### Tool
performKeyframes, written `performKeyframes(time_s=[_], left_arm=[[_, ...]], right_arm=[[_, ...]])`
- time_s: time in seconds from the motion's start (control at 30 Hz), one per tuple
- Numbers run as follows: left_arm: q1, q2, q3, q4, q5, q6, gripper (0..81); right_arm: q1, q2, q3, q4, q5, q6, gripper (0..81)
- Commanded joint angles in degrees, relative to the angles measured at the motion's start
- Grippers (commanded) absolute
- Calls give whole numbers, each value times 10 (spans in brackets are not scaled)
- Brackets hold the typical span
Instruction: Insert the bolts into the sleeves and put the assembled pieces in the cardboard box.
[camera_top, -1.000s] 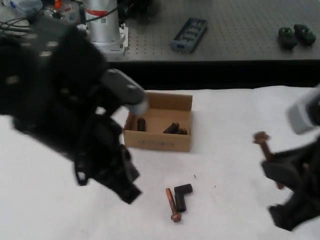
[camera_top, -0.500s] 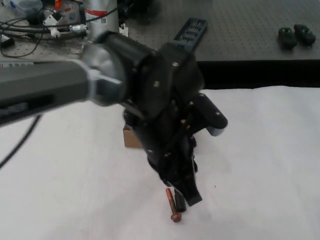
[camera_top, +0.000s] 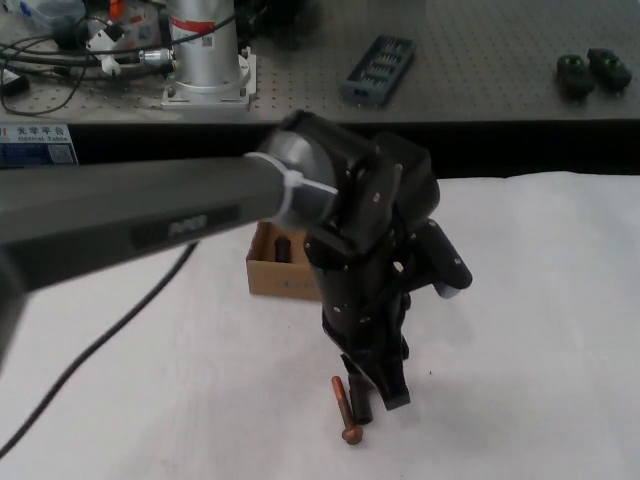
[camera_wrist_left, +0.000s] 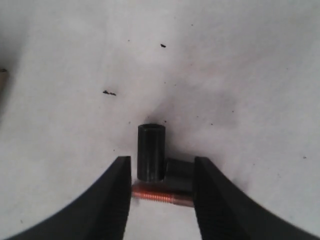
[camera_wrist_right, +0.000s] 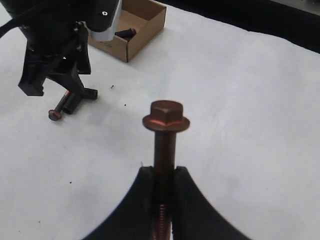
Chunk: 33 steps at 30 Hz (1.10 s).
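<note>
**Left gripper** (camera_top: 386, 388): in the lower centre of the high view, pointing down at the white cloth (camera_top: 540, 320). Its fingers stand moderately apart and straddle the loose parts without holding any of them.

**Sleeves on the cloth: 2.** The first sleeve (camera_wrist_left: 151, 151) and the second sleeve (camera_wrist_left: 179, 170) are both black. They lie touching each other at an angle, between the left fingers.

**Bolts outside the box: 2.**
- The loose bolt (camera_wrist_left: 161, 193) is copper-coloured and lies just beside the sleeves. Its threaded shank spans the gap between the left fingers.
- The held bolt (camera_wrist_right: 166, 120) is clamped by its shank in the right gripper (camera_wrist_right: 164, 175). The fingers are closed narrowly on it, and the flanged hex head stands clear of the fingertips.

**Cardboard box** (camera_top: 270, 272): 1, in the centre of the high view, behind the left gripper and partly covered by the arm. One dark piece (camera_top: 283, 246) shows inside. Any further contents cannot be counted.
</note>
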<state>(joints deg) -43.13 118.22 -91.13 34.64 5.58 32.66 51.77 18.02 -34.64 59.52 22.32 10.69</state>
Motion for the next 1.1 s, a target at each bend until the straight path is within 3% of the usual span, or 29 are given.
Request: performKeyframes(time_s=[0.0,0.6,0.93,1.07], left_arm=[[-2,6,-12,11,-8,8,305],[1,60,-18,-6,-29,13,300],[7,62,-18,-9,-97,11,90],[7,52,-20,-9,-98,0,65]], right_arm=[[-4,-4,-1,-3,0,-4,32],[-4,-4,-1,-3,-2,-4,32],[-4,-4,-1,-3,-15,-4,32],[-4,-4,-1,-3,-15,-4,32]])
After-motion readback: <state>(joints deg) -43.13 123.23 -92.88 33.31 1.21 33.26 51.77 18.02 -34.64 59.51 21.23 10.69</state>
